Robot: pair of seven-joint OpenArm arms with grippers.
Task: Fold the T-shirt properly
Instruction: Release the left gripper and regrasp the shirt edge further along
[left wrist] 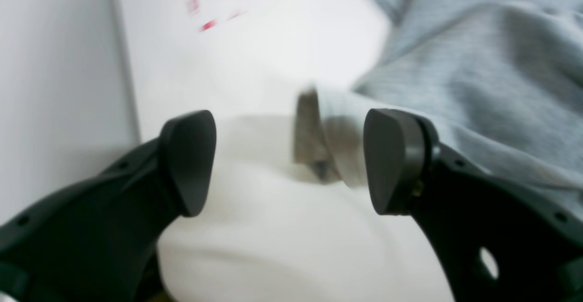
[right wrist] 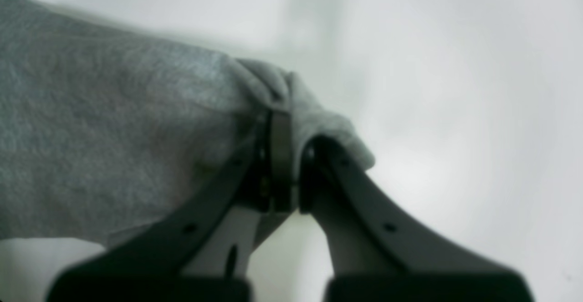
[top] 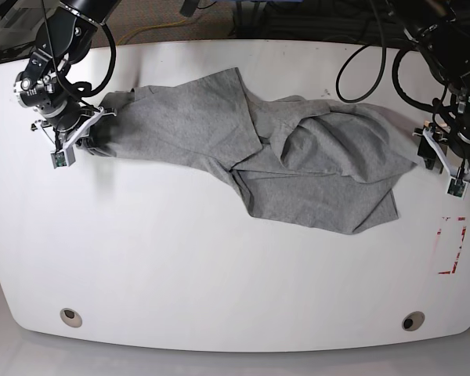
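T-shirt [top: 298, 168] is seen sprawled unfolded across the white counter [top: 219, 282], running from nine o'clock to three o'clock in the base view, rumpled and doubled over itself toward three o'clock. And a grip is on! At the nine o'clock end, the right pincer [right wrist: 291, 156] is clamped on a bunched edge of the grey cloth, fabric wrapped up over one finger. Over at three o'clock, the left pincer [left wrist: 289, 163] is held apart, empty, with a turned-up flap of the shirt just beyond its tips; contact cannot be confirmed through the blur.

Soft, light, limp cotton is what is being dealt with, it is judged: no shape will be held, wrinkles will travel, and a single-point pull will only stretch and drag it. A hold at the free edge by three o'clock is called for, pinched through all the layers, so that the cloth can be drawn taut and flattened before any fold is attempted.
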